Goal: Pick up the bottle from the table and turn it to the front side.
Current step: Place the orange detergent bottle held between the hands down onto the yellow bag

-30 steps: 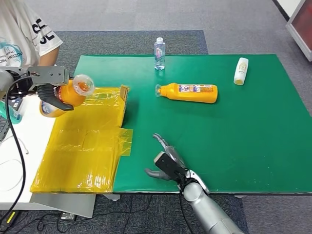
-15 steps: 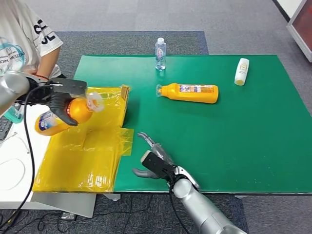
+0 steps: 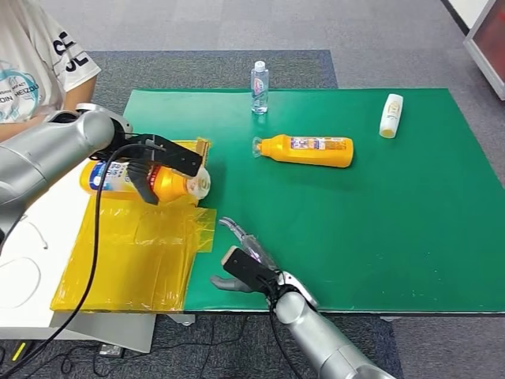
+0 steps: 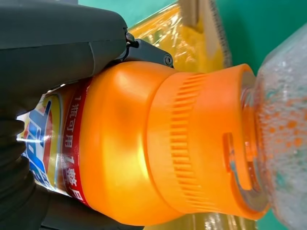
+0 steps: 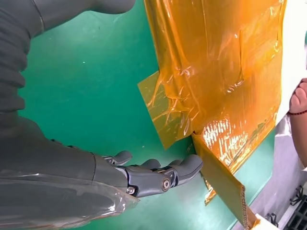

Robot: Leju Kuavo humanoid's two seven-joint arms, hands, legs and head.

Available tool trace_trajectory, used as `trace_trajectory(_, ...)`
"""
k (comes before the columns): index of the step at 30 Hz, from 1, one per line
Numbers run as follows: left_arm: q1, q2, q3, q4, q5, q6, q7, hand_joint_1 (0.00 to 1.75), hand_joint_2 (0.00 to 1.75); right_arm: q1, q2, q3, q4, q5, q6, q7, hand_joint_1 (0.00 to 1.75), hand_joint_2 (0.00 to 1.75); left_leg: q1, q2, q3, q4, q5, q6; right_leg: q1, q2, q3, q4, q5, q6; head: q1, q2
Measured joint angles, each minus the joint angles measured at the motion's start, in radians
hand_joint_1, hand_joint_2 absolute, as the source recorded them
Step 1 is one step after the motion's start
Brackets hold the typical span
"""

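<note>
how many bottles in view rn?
4. Orange bottle held in the left hand above the yellow sheet; second orange bottle lying mid-mat; small clear bottle upright at the far edge; white bottle lying far right.

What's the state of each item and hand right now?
Held orange bottle: on its side, gripped over the yellow film.
Left hand: fingers wrapped around that bottle.
Right hand: open, empty, above the mat.
Second orange bottle: lying flat.
Water bottle: upright, capped.
White bottle: lying down.
</note>
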Motion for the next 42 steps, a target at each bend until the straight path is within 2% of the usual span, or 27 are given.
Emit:
trace_trajectory(3,-0.009,-0.02,-0.011,0.01,0.016,0.0,-0.014,1.75,1.75,0.0,0.0,0.0,0.004,-0.002,-0.002,-0.002,0.0,1.75,0.0,0.0,0.0,0.0,0.0,0.0,0.0,0.0,0.0,0.0,0.0,0.0,0.0,0.0)
trace_trajectory(7,-0.021,-0.036,-0.018,0.033,0.118,-0.01,-0.031,1.75,1.75,0.0,0.003,0.0,0.007,-0.006,-0.001,-0.011,0.0,1.75,0.0,0.0,0.0,0.0,0.0,0.0,0.0,0.0,0.0,0.0,0.0,0.0,0.0,0.0)
trace_trajectory(14,-0.02,-0.02,-0.022,0.081,0.239,-0.009,-0.057,1.75,1.75,-0.005,0.006,0.001,0.007,-0.02,0.006,-0.024,0.0,1.75,0.0,0.0,0.0,0.0,0.0,0.0,0.0,0.0,0.0,0.001,0.0,0.0,0.0,0.0)
trace_trajectory(22,0.031,0.026,-0.034,0.133,0.212,0.001,-0.127,1.75,1.75,-0.022,0.012,0.011,0.007,-0.026,0.014,-0.03,0.0,1.75,0.001,0.0,-0.001,0.0,0.0,0.0,0.001,0.0,-0.001,0.001,0.0,0.0,0.0,0.0)
trace_trajectory(30,0.069,0.065,-0.037,0.147,0.194,-0.01,-0.144,1.75,1.75,-0.037,0.012,0.015,-0.005,-0.033,0.014,-0.03,0.0,1.75,0.001,0.0,-0.001,0.0,0.0,0.0,0.001,0.0,-0.001,0.001,0.0,0.0,0.0,0.0)
trace_trajectory(42,0.121,0.077,-0.037,0.151,0.097,0.052,-0.138,1.75,1.75,-0.037,0.015,0.027,-0.016,-0.03,0.008,-0.02,0.0,1.75,0.001,0.0,0.0,0.0,0.001,0.0,0.001,0.0,-0.001,0.001,0.0,0.0,0.0,0.0)
